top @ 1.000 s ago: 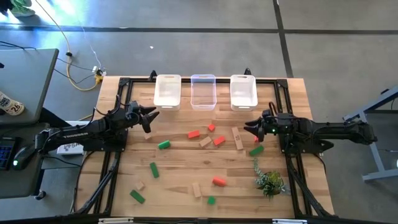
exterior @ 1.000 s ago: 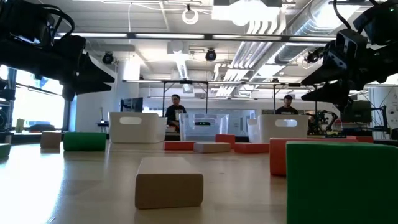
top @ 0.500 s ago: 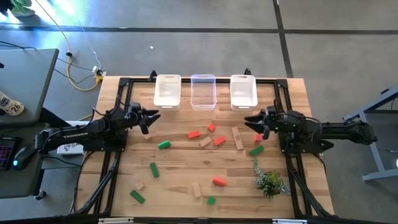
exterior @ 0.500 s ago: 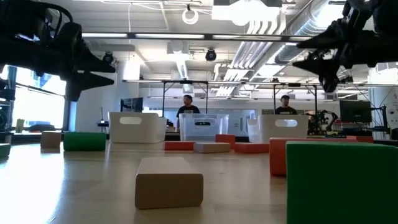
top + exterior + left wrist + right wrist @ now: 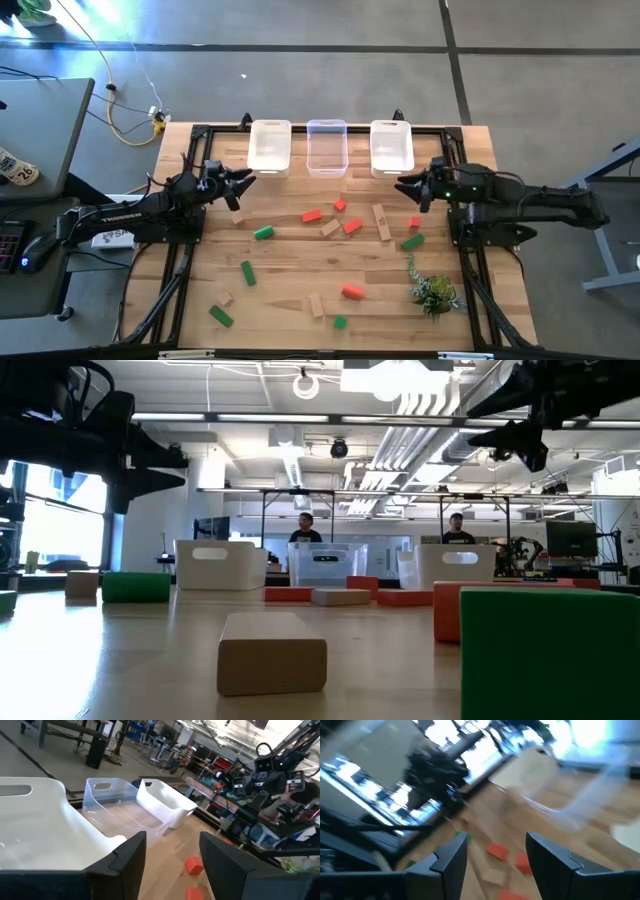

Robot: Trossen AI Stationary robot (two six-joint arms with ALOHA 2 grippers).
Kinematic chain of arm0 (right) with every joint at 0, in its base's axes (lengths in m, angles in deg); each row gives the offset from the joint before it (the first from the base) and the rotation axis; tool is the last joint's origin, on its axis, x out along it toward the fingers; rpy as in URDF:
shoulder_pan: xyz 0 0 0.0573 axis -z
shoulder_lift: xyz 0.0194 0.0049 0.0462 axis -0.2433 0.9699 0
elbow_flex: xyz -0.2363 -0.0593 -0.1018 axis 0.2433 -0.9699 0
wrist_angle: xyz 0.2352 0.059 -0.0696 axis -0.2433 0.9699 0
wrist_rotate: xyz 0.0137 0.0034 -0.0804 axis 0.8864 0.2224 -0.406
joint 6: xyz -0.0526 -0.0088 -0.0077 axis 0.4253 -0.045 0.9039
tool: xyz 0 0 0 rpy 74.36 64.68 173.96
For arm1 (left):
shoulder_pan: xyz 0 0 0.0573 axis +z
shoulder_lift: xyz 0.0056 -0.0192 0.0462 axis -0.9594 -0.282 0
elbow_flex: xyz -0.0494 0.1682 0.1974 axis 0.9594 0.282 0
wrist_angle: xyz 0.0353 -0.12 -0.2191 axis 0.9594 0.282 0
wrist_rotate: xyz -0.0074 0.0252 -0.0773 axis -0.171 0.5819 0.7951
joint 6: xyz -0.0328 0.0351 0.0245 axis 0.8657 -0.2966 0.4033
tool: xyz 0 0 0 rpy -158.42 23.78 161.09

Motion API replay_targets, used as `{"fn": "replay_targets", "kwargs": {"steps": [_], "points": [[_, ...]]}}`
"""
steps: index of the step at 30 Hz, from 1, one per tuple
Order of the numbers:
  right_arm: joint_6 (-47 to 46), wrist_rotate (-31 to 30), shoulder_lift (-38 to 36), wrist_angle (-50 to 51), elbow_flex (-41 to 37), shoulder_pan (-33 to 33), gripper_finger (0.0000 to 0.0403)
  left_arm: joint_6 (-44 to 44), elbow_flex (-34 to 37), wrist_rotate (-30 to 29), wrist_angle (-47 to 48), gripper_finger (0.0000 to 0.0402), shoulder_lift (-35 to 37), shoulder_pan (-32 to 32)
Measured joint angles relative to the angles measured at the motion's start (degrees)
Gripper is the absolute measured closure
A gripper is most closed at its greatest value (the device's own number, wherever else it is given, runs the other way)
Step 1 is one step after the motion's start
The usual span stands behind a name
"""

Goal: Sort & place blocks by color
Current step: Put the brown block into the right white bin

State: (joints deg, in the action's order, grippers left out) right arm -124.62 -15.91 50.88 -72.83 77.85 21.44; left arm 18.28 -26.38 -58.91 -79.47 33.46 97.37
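Red, green and pale wood blocks lie flat and scattered over the table in the high view: a red block (image 5: 311,215), a green block (image 5: 263,232), a wood bar (image 5: 381,222), a small red block (image 5: 414,221) and others. My left gripper (image 5: 240,183) hangs open above the table's left part, in front of the left bin (image 5: 269,146). My right gripper (image 5: 405,185) hovers open in front of the right bin (image 5: 391,146), just beyond the small red block. In both wrist views the left gripper (image 5: 172,837) and the right gripper (image 5: 496,837) hold nothing.
Three white translucent bins stand in a row at the far edge, the middle bin (image 5: 326,147) clearer than the others. A small green plant (image 5: 435,292) stands near the right front. In the low view, a wood block (image 5: 272,650) and a green block (image 5: 550,650) lie close, with people far behind.
My right gripper has risen and moved toward the far edge, toward the right bin, uncovering the small red block that it stood over. My left gripper has risen slightly. No block has moved.
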Motion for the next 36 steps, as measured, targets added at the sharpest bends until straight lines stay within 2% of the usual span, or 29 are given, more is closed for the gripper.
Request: {"fn": "replay_targets", "kwargs": {"steps": [4, 8, 16, 22, 30, 36], "points": [[-7.28, -3.25, 5.54, 10.36, 6.26, 0.0, 0.0214, 0.0, 0.0, -0.01, 0.68, 0.0227, 0.0, -0.01], [-14.34, -4.13, 12.18, 16.07, 9.55, 0.0, 0.0214, 0.0, 0.01, -0.05, 0.83, 0.0227, 0.0, -0.01], [-25.3, 2.34, 24.94, 17.17, 11.64, -0.02, 0.0214, 0.0, 0.0, -0.13, 2.32, 0.0227, 0.0, -0.02], [-27.27, 6.0, 32.99, 17.35, 13.46, -0.27, 0.0214, -0.02, 0.0, -0.13, 4.0, 0.0227, -0.02, 0.0], [-27.23, 4.08, 42.15, 24.29, 18.51, -2.14, 0.0214, -0.02, 0.0, -0.13, 3.97, 0.0227, -0.02, 0.0], [-28.46, 4.67, 48.36, 25.71, 18.85, -3.11, 0.0214, -0.02, 0.0, -0.13, 3.96, 0.0227, 0.0, -0.01]]}}
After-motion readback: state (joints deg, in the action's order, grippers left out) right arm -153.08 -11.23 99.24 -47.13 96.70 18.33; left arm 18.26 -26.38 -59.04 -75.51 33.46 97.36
